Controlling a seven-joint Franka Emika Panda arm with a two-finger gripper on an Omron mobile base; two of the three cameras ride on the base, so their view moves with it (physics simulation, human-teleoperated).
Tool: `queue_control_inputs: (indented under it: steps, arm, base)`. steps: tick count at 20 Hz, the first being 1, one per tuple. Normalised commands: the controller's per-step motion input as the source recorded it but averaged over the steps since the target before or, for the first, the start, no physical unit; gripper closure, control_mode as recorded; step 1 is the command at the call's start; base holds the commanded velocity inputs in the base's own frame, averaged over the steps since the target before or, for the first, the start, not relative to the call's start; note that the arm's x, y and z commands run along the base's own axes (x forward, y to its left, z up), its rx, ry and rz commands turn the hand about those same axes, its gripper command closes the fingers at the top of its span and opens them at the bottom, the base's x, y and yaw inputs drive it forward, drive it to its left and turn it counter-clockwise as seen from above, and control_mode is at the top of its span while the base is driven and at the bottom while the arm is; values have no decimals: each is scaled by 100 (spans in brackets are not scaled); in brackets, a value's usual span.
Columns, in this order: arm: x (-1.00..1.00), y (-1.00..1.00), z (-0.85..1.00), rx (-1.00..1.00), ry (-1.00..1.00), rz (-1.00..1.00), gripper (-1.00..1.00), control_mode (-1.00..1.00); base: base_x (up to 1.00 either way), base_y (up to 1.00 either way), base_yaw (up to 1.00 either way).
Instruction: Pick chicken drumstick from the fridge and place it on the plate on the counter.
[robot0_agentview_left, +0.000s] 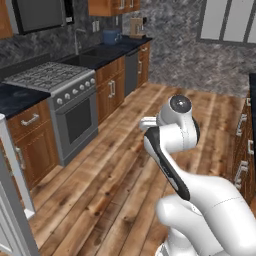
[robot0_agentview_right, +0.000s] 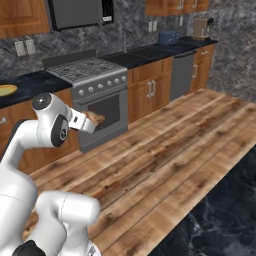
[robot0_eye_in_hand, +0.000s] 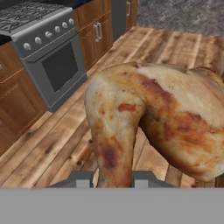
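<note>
The golden-brown chicken drumstick (robot0_eye_in_hand: 148, 118) looms large in the hand view, its narrow end running down between my two dark fingertips (robot0_eye_in_hand: 81, 179). My gripper (robot0_eye_in_hand: 108, 180) is shut on it. In the right base view the gripper (robot0_agentview_right: 88, 120) hangs over the wooden floor in front of the oven, with the chicken drumstick (robot0_agentview_right: 96, 118) poking out of it. The plate (robot0_agentview_right: 6, 90), yellow-rimmed, lies on the black counter (robot0_agentview_right: 32, 82) at the far left. A white edge of the fridge door (robot0_agentview_left: 12, 200) stands at the lower left of the left base view, beside the counter (robot0_agentview_left: 15, 97).
A grey gas stove (robot0_agentview_left: 50, 75) with its oven (robot0_agentview_right: 102, 112) stands between wooden cabinets (robot0_agentview_left: 112, 87). Farther along are a sink, a dark dishwasher (robot0_agentview_right: 181, 75) and a blue pot (robot0_agentview_right: 168, 37). A second dark marbled counter (robot0_agentview_right: 220, 215) lies to the right. Open wooden floor (robot0_agentview_left: 125, 150) runs between.
</note>
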Motion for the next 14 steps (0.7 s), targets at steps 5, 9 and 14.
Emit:
queue_control_inputs:
  steps: [5,9,14]
  arm:
    - [0,0,0,0,0,0,100,100]
    - [0,0,0,0,0,0,100,100]
    - [0,0,0,0,0,0,100,100]
  base:
    - [61,0,23]
    - [58,0,24]
    - [53,0,26]
